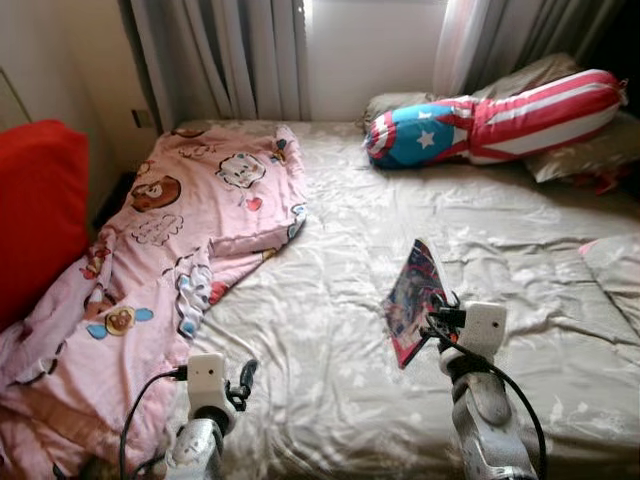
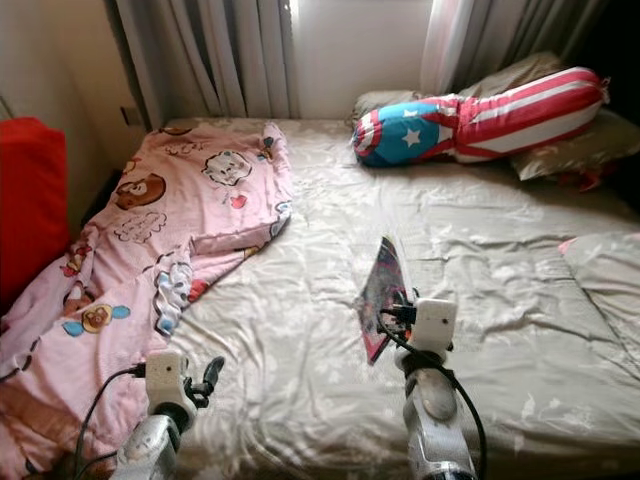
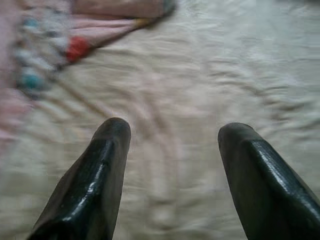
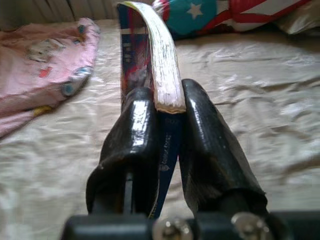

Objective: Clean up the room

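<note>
I've got the right claw clamped on a thin comic-style book, both fingers pinching it near its lower edge, one each side of the pages. It sits on edge above the middle of the bed, clear of the sheet, not lying flat.

Why held this way, my read: pinching across the thickness at one end is the only bite two narrow fingers get on something this thin, and lifting it on edge keeps it from dragging the sheet.

Orientation: long axis runs up and away from the claw, toward the head of the bed and the star-and-stripes bolster pillow. The free end droops; in the right wrist view the pages curl over to one side, so it's floppy and only held at the base. Cover faces the robot's left, roughly toward the pink cartoon blanket.

Left claw is wide, nothing between the fingers, hovering low over bare sheet just beside the blanket's edge. Idle, I'd say.

Judgement: book is picked, still needs a home. Risk is the loose end flapping or slipping out if I swing fast.
</note>
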You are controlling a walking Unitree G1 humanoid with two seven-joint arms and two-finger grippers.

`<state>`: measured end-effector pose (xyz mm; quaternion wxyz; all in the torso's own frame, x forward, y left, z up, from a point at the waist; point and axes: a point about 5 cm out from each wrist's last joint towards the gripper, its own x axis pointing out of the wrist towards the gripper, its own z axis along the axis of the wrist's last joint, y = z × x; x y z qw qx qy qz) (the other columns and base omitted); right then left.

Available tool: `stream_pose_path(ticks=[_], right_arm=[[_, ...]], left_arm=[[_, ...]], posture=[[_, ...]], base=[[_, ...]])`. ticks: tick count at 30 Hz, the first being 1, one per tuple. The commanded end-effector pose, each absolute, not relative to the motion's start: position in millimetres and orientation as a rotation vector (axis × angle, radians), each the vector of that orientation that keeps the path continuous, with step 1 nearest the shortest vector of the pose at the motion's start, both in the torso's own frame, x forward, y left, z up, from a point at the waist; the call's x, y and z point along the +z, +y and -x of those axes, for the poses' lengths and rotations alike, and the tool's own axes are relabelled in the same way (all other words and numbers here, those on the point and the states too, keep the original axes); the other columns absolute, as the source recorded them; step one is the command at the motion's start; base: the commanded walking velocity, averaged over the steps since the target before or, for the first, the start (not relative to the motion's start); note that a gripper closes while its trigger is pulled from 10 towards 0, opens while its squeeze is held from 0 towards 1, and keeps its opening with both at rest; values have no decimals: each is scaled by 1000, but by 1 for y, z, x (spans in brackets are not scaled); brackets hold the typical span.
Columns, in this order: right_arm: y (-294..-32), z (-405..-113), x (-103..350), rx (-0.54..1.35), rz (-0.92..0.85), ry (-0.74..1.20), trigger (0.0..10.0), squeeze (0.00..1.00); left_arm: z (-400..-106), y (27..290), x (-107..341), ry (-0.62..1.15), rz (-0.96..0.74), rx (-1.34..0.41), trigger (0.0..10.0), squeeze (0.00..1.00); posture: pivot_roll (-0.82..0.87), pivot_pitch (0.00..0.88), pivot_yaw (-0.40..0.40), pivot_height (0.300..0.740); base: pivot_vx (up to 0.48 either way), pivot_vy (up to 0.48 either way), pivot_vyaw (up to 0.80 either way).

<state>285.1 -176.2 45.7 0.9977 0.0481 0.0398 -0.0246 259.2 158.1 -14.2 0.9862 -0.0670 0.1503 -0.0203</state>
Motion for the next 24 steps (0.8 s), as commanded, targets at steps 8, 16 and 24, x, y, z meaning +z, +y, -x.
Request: stream_pose_path(ticks=[8, 16, 24], right_arm=[[-176, -291, 60, -59, -102, 11, 10000, 0], [-177, -291, 59, -61, -101, 14, 10000, 0], [-178, -291, 59, -62, -101, 16, 10000, 0]], left_arm=[[-256, 164, -17, 321, 117, -39, 10000, 0], [-255, 163, -18, 323, 119, -40, 10000, 0], [-255, 166, -18, 322, 126, -27, 10000, 0]], posture=[[-44, 0, -45, 707], [-45, 0, -44, 707], [-48, 0, -41, 707]], base=[[0, -432, 0], [0, -431, 0], [0, -200, 0]])
